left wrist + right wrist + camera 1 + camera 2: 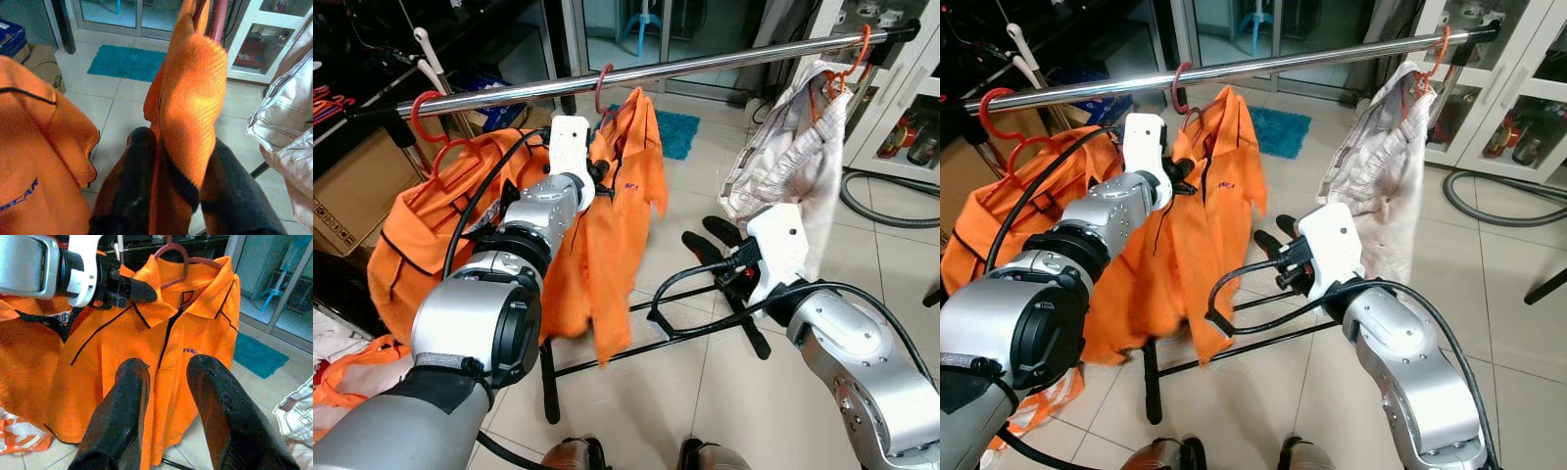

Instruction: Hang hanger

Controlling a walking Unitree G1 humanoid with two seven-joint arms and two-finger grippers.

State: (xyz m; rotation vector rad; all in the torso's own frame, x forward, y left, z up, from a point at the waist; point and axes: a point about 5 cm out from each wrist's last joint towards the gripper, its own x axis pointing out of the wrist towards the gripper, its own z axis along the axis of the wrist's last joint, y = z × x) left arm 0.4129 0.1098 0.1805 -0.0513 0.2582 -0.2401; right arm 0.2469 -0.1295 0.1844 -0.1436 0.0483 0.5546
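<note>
A chrome rail (636, 74) ran across the scene from near left to far right. A red hanger (603, 86) hooked over its middle carried an orange polo (617, 225), which hung down toward the tiled floor (705, 382).

The left gripper (131, 290) was raised to the polo's collar, just below the rail. In the left wrist view its fingers (142, 181) were pressed on a fold of the orange cloth, one on each side, so it was pinching the shirt near the shoulder. The right wrist view showed the same thing from the front: the black fingertips biting the collar edge just left of the hanger's neck.

The right gripper (1273, 235) hung lower and to the right, beside the polo and apart from it. Its fingers (215, 401) were spread with a clear gap between them and held nothing.

On the left end of the rail a second red hanger (429, 125) held another orange garment (406, 245), bunched and sagging. At the far right end an orange hanger (850, 61) bore a pale, crumpled garment (788, 162).

Behind the rail a teal mat (677, 132) lay on the floor before a glass door. A white cabinet (901, 108) stood at the right, a grey hose (891, 211) curled at its foot. A cardboard box (352, 191) sat at the left.
</note>
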